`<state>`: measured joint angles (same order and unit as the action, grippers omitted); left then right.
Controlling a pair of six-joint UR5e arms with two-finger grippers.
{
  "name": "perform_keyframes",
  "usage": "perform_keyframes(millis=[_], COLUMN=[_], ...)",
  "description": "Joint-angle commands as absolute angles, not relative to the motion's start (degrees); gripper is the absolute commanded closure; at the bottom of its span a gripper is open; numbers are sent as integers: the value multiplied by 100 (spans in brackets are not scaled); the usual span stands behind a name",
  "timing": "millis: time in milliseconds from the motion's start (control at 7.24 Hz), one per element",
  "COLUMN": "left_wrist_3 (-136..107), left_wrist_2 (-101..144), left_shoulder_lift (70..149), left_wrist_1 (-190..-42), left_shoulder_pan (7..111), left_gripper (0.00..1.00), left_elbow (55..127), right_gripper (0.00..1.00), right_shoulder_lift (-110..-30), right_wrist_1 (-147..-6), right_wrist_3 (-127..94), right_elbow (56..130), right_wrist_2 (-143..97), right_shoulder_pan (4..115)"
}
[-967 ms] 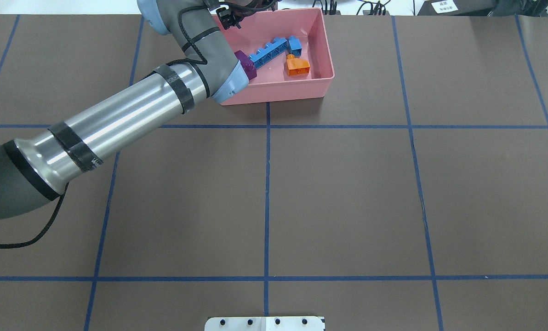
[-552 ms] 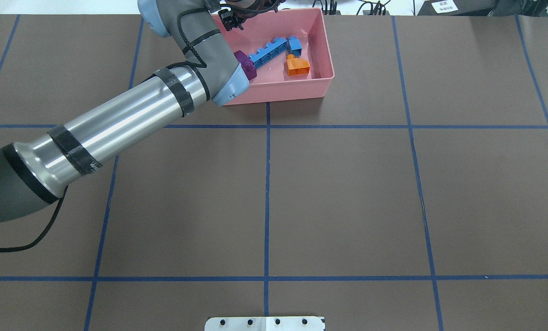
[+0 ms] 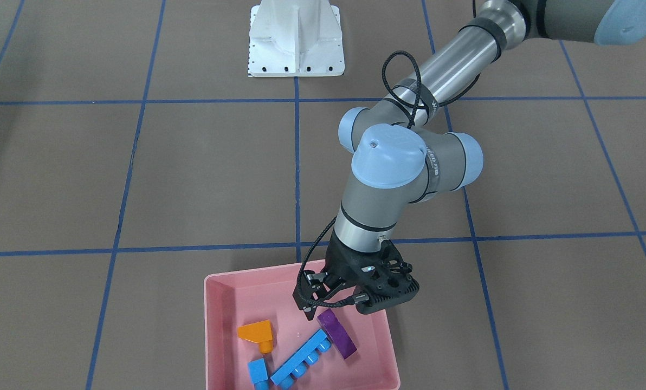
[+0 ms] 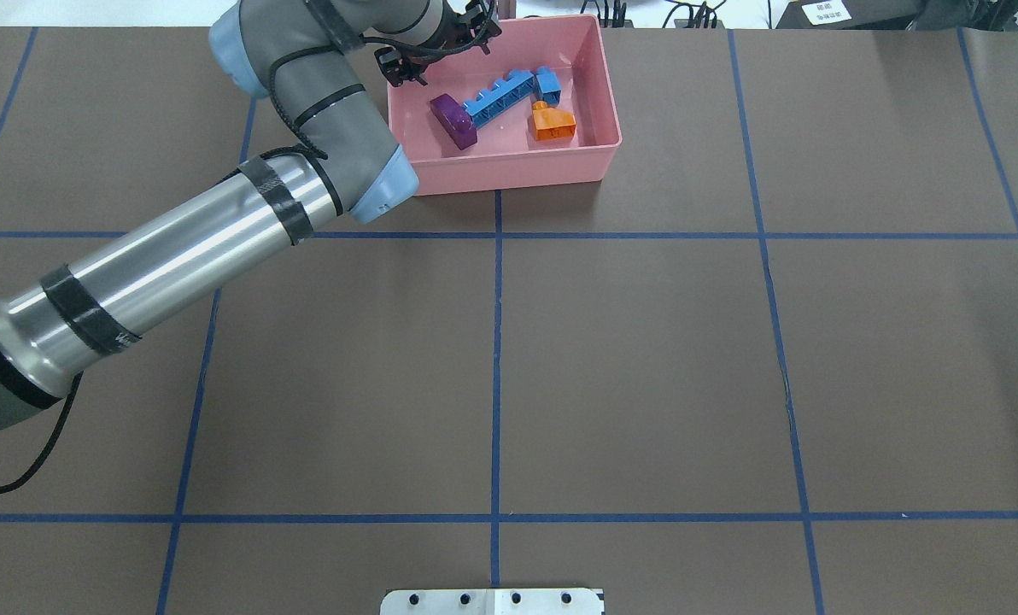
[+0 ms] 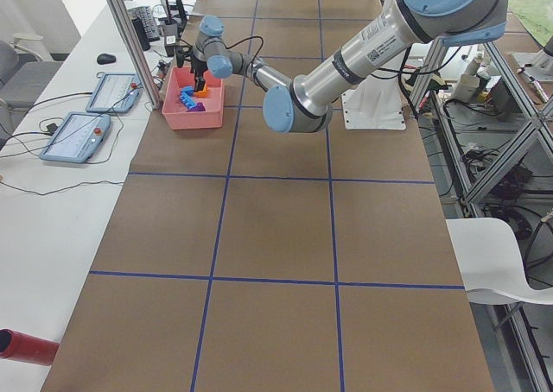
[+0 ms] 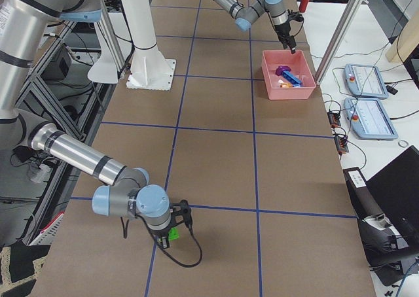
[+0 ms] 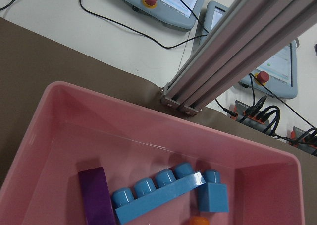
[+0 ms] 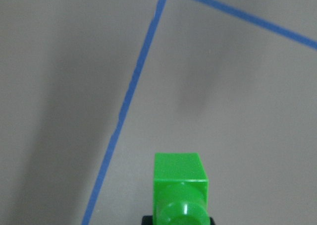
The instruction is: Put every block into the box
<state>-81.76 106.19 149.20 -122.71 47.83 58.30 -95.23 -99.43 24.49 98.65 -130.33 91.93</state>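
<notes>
The left two-finger gripper (image 3: 335, 307) hangs released and empty over the far-left corner of the shallow pink plastic tray (image 4: 509, 171). In the tray lie 4 blocks: purple bar (image 4: 453, 120), long light-blue studded brick (image 4: 498, 97), small blue brick (image 4: 547, 84), orange sloped brick (image 4: 553, 125). Well apart from the tray, the right gripper (image 6: 165, 237) clenches the green brick (image 8: 179, 185).

In the box (image 4: 509, 171) at the counter's (image 4: 646, 359) far edge, four blocks (image 4: 498, 96); well apart, toward the right end, a fifth block (image 6: 173, 233).

Lighting bright, even, from overhead. Glare streaks on left arm's metal tube (image 4: 176, 256). Right wrist view soft: green block (image 8: 179, 178) blurred at 6 o'clock, diffuse shadows toward 9 o'clock.
</notes>
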Motion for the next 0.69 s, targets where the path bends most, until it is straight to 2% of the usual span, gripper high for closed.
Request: perform_keyframes(millis=[0, 276, 552], left_wrist_3=[-7301, -6394, -5453], left_wrist_2=[11185, 11626, 11663], left_shoulder_lift=[13387, 11758, 10431], left_wrist_1=[-12086, -11482, -11005], left_shoulder_pan=[4965, 5412, 5764], left_gripper=[0, 0, 0], left_elbow=[7268, 8965, 10120], right_gripper=[100, 100, 100], right_shoulder_lift=[-7592, -6719, -5648], right_wrist_1=[-11433, -11356, -10841], right_wrist_3=[2287, 484, -1554], right_elbow=[9801, 9791, 9460], right_wrist_2=[-13025, -13166, -13114], right_shoulder_pan=[8863, 8012, 6913])
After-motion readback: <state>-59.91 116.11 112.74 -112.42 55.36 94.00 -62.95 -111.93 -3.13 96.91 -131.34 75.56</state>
